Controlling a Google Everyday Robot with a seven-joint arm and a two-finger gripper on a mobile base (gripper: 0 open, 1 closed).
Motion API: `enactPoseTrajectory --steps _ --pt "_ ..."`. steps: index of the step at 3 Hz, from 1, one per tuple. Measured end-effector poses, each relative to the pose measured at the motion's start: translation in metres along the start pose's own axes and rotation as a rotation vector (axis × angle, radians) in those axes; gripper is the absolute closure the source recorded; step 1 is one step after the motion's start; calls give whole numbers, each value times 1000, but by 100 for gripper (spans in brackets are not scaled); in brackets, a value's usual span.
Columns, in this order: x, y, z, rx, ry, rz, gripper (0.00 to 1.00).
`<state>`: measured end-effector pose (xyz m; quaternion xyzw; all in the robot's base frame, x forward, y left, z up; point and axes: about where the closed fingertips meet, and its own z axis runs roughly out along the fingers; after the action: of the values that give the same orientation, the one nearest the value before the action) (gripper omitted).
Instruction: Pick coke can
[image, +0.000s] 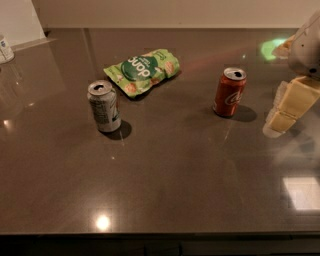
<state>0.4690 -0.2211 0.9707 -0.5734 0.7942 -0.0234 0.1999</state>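
The coke can (230, 92) stands upright on the dark, glossy worktop (175, 170), in the right half and nearer the far edge than the near edge. It is a red aluminium drink can with white script lettering on its side and a silver top, where a dark patch shows at the mouth. Nothing touches it. The end effector (287, 106) hangs by the worktop's right edge, near the can's right side and apart from it.
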Motion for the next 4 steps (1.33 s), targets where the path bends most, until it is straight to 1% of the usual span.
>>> enactPoseTrajectory --steps 2,3,4 --pt "-9 -51 39 15 -172 113 0" --pt "-11 -75 59 15 -237 165 0" --pt "-10 -90 78 3 -271 206 0"
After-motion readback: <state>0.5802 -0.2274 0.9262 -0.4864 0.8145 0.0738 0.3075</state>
